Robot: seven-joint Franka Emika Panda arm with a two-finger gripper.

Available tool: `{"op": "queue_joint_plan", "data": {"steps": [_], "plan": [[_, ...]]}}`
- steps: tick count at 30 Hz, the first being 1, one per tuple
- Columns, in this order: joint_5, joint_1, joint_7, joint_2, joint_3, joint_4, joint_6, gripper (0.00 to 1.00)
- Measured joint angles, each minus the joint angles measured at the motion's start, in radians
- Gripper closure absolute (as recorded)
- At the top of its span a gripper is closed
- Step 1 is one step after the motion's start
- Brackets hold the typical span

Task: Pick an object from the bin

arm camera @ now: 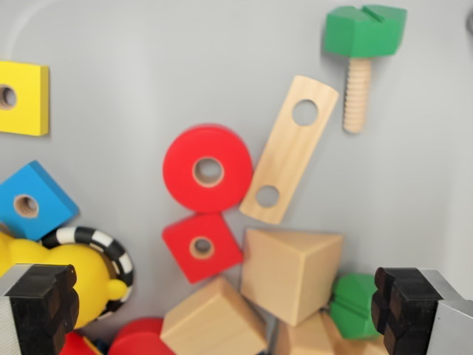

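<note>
Wrist view: the pincer (233, 307) is held spread wide and empty over the grey bin (133, 66). Left to right are seen one yellow square (22, 97), one blue square (29, 201), one red ring (208, 168), one red square (201, 246), one holed slat (290, 149), three plain blocks, the middle block (290, 272) nearest, and one green-headed bolt (361, 55). That block, lying between the fingers, is judged best approached squarely, neighbours being avoided.

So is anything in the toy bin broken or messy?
Nothing looks broken. It is just a jumble: the wooden blocks lie tipped and piled against each other, and the flat wooden strip lies slanted beside the red ring. The green-headed bolt lies alone on the gray floor.
</note>
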Motion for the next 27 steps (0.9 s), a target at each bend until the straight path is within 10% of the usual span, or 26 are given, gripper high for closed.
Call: {"op": "queue_joint_plan", "data": {"steps": [9, 27], "plan": [[-0.028, 0.014, -0.024, 0.055, 0.000, 0.001, 0.053, 0.00], [-0.072, 0.060, 0.004, 0.233, -0.059, 0.040, 0.190, 0.00]]}}
